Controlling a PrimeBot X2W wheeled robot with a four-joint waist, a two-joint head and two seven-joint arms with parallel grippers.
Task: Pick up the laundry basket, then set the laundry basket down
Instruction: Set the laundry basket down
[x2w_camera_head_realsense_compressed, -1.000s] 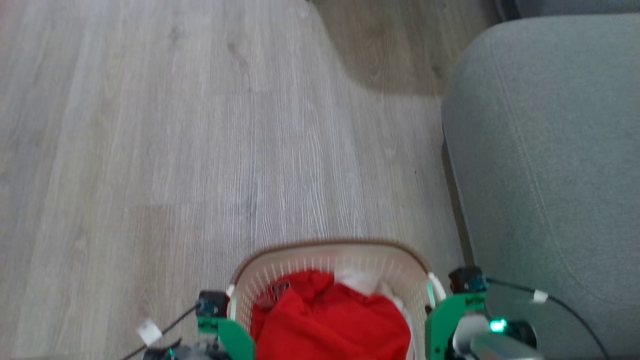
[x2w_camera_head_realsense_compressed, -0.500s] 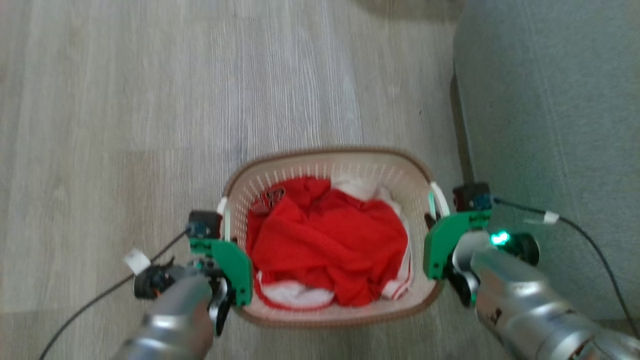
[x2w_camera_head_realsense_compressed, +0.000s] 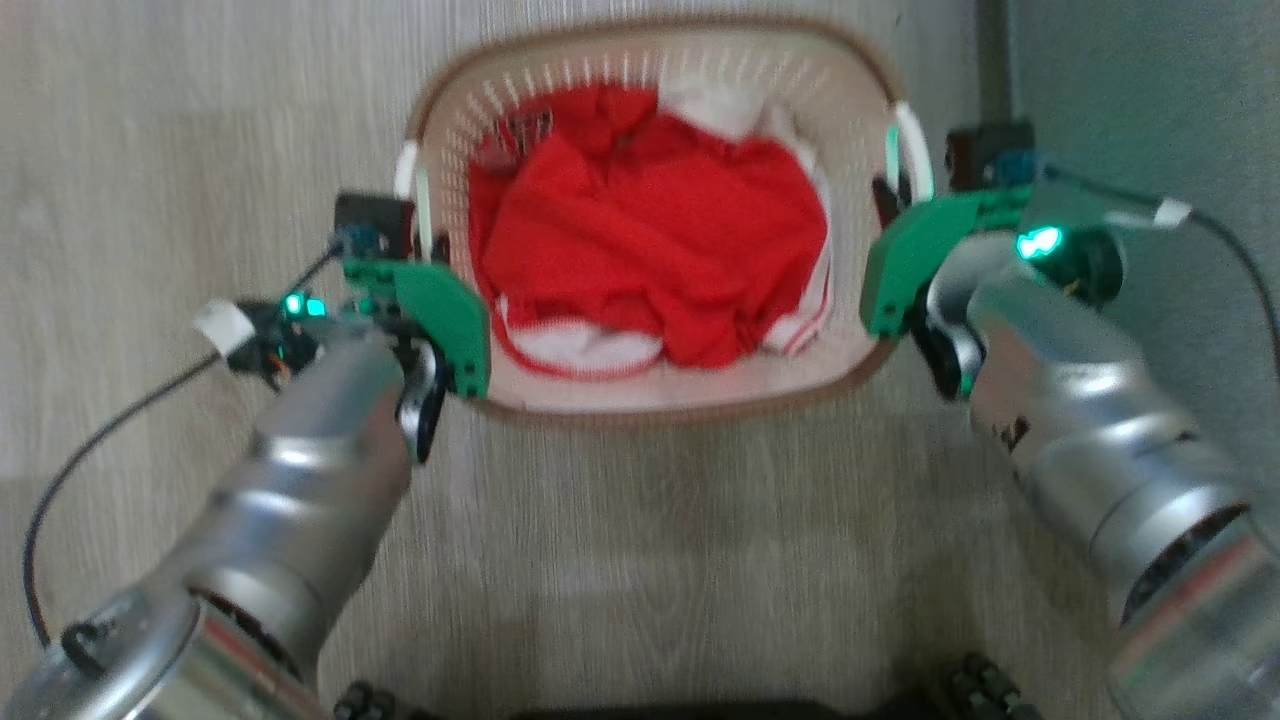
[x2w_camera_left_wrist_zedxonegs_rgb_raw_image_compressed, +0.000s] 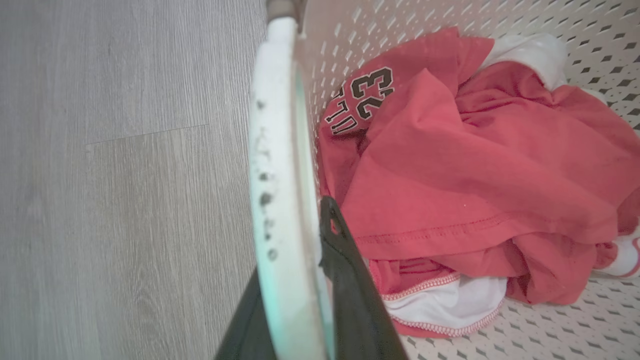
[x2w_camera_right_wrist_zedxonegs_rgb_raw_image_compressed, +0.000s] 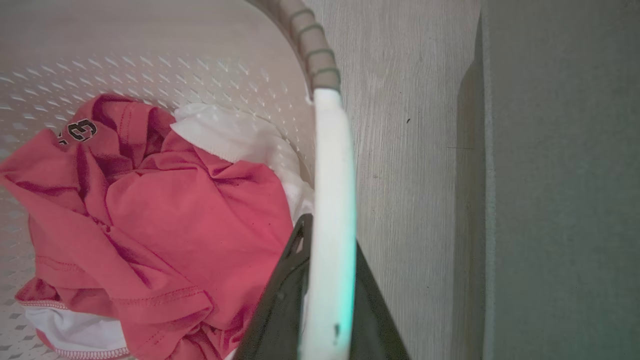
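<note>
Red jersey (x2w_camera_left_wrist_zedxonegs_rgb_raw_image_compressed: 450, 165) marked 23 fills the laundry basket (x2w_camera_head_realsense_compressed: 650, 395) at upper centre; left gripper (x2w_camera_left_wrist_zedxonegs_rgb_raw_image_compressed: 295, 260) and right gripper (x2w_camera_right_wrist_zedxonegs_rgb_raw_image_compressed: 330, 235) each pinch one of its white handles (x2w_camera_left_wrist_zedxonegs_rgb_raw_image_compressed: 280, 125).

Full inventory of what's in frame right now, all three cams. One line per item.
laundry basket: 1, cream perforated with brown rim, between the two arms
red shirt: 1, red with black "23" print, inside the basket
white clothing: at least 1 piece, white with red trim, under the red shirt
floor: 1, pale grey wood-look, all around the basket
upholstered furniture: 1, grey, right of the basket
cables: 2, black, one trailing from each wrist
arms: 2, silver, lower left and lower right
left gripper: 1, dark fingers shut on the basket's left white handle
right gripper: 1, dark fingers shut on the right white handle
</note>
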